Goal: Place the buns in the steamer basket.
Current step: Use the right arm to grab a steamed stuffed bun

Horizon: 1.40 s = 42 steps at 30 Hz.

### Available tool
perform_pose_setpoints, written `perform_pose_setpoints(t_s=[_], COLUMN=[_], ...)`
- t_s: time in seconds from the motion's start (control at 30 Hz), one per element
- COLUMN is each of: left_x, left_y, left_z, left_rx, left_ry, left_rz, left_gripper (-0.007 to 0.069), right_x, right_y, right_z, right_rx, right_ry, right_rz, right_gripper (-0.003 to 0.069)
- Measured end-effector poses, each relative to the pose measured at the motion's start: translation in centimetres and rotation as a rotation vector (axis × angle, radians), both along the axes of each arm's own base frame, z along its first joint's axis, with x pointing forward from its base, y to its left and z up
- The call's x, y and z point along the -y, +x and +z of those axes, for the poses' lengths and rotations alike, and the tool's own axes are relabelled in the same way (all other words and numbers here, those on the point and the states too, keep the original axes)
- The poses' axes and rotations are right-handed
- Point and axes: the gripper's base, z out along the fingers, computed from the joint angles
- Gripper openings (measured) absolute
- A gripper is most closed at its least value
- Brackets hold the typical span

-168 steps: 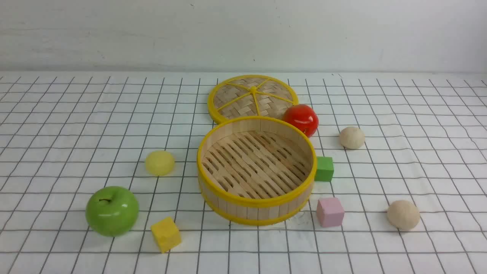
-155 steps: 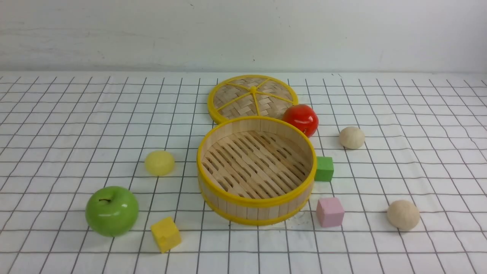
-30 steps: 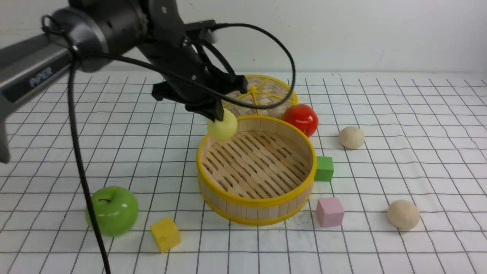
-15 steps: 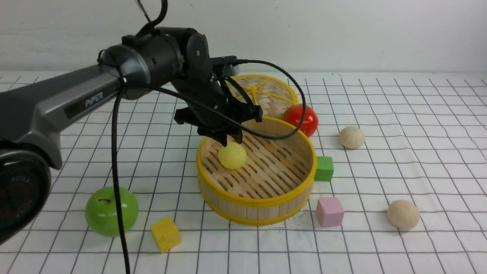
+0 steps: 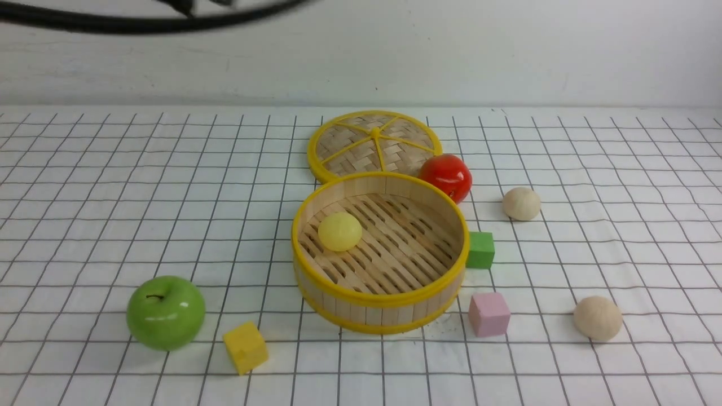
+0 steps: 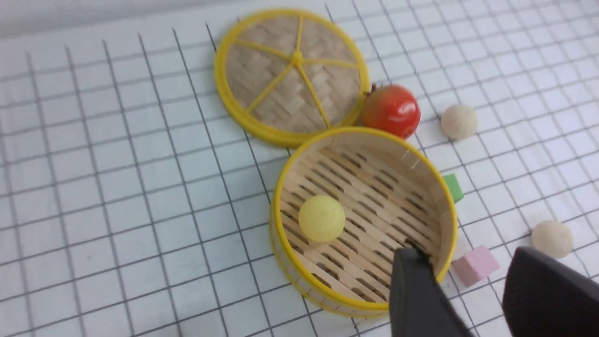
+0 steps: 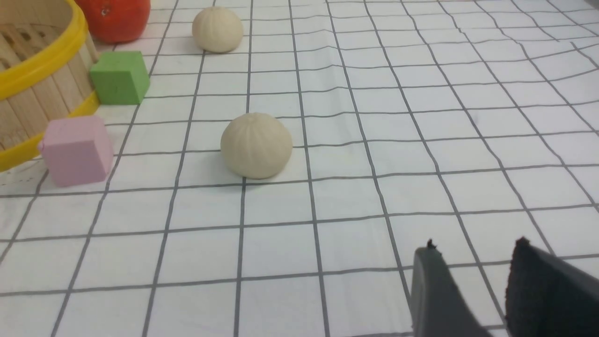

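Observation:
The steamer basket [image 5: 383,299] stands mid-table, and the pale yellow bun [image 5: 339,231] lies on its slatted floor near the left wall. One beige bun [image 5: 522,203] rests on the cloth right of the tomato. Another beige bun [image 5: 598,318] sits at the front right. My left gripper [image 6: 468,255] hangs high up, in front of the basket and to its left, open and holding nothing; it is out of the front view. In the right wrist view my right gripper [image 7: 475,248] is open and empty, low over the cloth, with the nearer beige bun [image 7: 256,145] some way ahead of it.
A woven lid [image 5: 375,144] lies flat behind the basket, with a red tomato [image 5: 445,177] beside it. A green apple [image 5: 165,312] and a yellow cube [image 5: 246,347] sit front left. A green cube [image 5: 480,250] and a pink cube [image 5: 489,314] flank the basket's right side.
My left gripper brought the yellow bun over the basket, let it go and rose out of the front view. The bun now lies on the basket floor.

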Motion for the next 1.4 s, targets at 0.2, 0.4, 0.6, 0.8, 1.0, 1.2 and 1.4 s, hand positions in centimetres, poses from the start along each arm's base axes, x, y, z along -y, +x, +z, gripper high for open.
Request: perform_pose_setpoints(t_s=[0.2,0.4,0.6,0.8,1.0,1.2,1.4], left_x=[-6.9,-11.0,-11.6,-10.7,-10.7,-10.8,-11.3], left_y=[-12.8,-20.4,-22.8,-22.9,-22.9,-22.8,-22.2], left_z=[0.0,-8.5,-20.4,-22.8,-22.9,-22.8,-21.8], left_rx=[0.115,0.173,0.063,0.019,0.015,0.031,0.173], left_ry=[-0.072,-0.148,-0.229,-0.305,-0.31,-0.305,-0.283], left_rz=[0.117,0.205,0.204,0.148,0.145,0.152,0.19], left_gripper=[0.007,-0.0013,-0.0013,-0.0013,-0.0013,-0.0013,-0.0013], right_x=[0.0,0.0,0.0,0.0,0.0,0.0,0.0], right_y=[0.0,0.0,0.0,0.0,0.0,0.0,0.0], right_z=[0.0,0.0,0.0,0.0,0.0,0.0,0.0], right_rx=[0.0,0.0,0.0,0.0,0.0,0.0,0.0], right_ry=[0.0,0.0,0.0,0.0,0.0,0.0,0.0], right_rz=[0.0,0.0,0.0,0.0,0.0,0.0,0.0], right_gripper=[0.0239,0.0239,0.0239,0.0239,0.0239,0.0239,0.0239])
